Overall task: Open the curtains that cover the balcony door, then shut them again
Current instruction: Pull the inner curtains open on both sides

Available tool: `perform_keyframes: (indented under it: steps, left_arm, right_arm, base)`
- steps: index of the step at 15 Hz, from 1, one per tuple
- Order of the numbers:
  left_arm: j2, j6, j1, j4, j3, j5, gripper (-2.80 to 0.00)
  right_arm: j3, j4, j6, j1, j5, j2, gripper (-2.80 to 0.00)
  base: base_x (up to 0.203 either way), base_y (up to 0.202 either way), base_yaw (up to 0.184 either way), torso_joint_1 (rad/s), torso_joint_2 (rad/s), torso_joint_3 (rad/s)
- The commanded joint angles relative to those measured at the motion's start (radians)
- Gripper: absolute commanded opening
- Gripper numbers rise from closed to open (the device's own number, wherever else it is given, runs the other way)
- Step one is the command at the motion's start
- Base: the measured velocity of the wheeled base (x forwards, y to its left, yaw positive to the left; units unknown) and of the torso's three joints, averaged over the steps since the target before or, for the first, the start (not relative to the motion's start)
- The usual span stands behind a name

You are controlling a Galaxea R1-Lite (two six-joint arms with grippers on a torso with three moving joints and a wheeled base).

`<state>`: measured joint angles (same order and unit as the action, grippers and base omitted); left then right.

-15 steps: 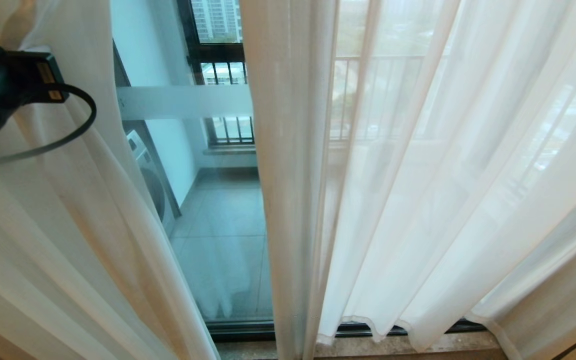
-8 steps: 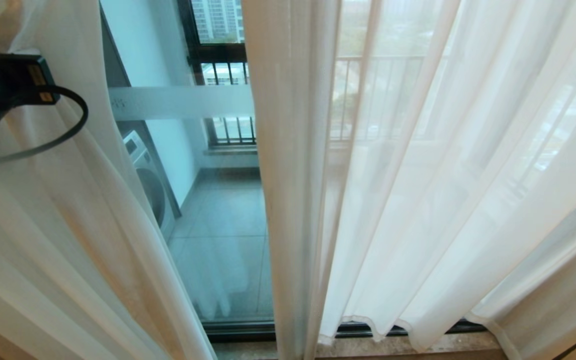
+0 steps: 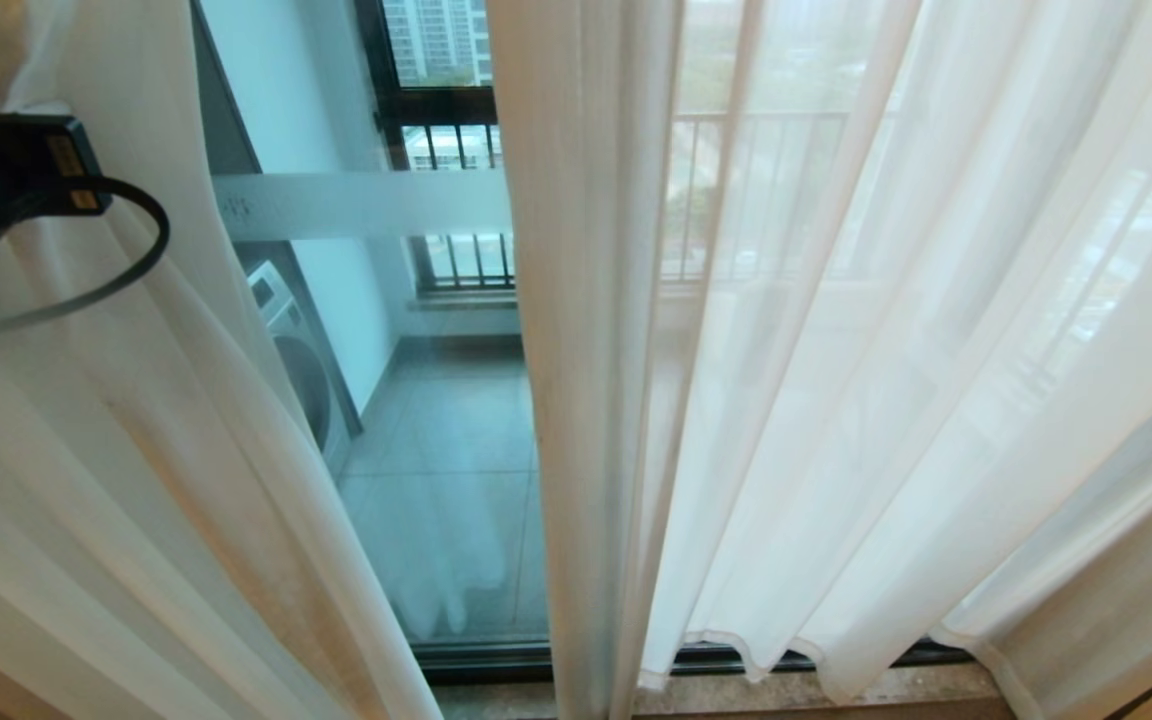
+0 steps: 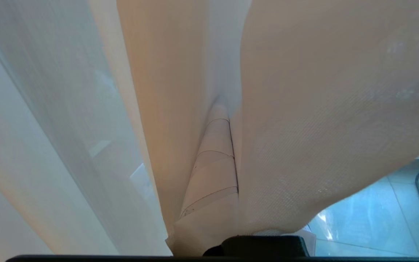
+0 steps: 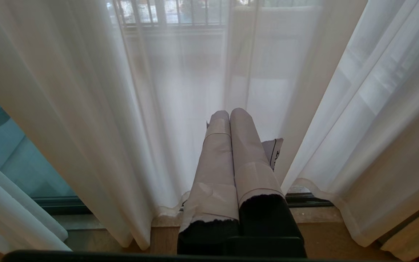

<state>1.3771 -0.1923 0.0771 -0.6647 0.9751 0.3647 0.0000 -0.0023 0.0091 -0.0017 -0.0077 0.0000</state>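
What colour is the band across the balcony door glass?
Frosted white, a plain horizontal band across the balcony door glass; clearest in the head view.

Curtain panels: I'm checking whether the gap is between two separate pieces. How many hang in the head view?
2: the left curtain panel, bunched around the left arm, and the right curtain panel, across centre and right. More may hang outside the picture.

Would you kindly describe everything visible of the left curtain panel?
The left curtain panel is sheer cream-white fabric in long vertical folds, drawn aside at the head view's left so its inner edge slants away from the bare glass of the balcony door. The left gripper is shut on a pinched fold, fabric bulging either side. Its hem shows near the floor in the right wrist view.
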Motion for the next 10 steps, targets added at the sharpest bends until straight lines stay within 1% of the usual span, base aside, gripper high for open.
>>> perform_keyframes:
  steps: [1, 9, 10]
  left_arm:
    - [-0.003, -0.001, -0.002, -0.004, -0.001, 0.002, -2.8]
    - [-0.003, -0.001, -0.002, -0.004, -0.004, 0.003, -2.8]
    - [-0.003, -0.001, -0.003, -0.004, -0.006, 0.003, -2.8]
  right_arm:
    - [0.0, 0.0, -0.001, 0.0, 0.0, 0.0, -2.8]
    - [0.0, -0.001, 0.0, 0.0, 0.0, 0.0, -2.8]
    - [0.0, -0.001, 0.0, 0.0, 0.0, 0.0, -2.8]
  base:
    - [0.0, 0.0, 0.0, 0.0, 0.0, 0.0]
    - [0.0, 0.0, 0.0, 0.0, 0.0, 0.0]
    - [-0.001, 0.079, 0.006, -0.006, 0.01, 0.002]
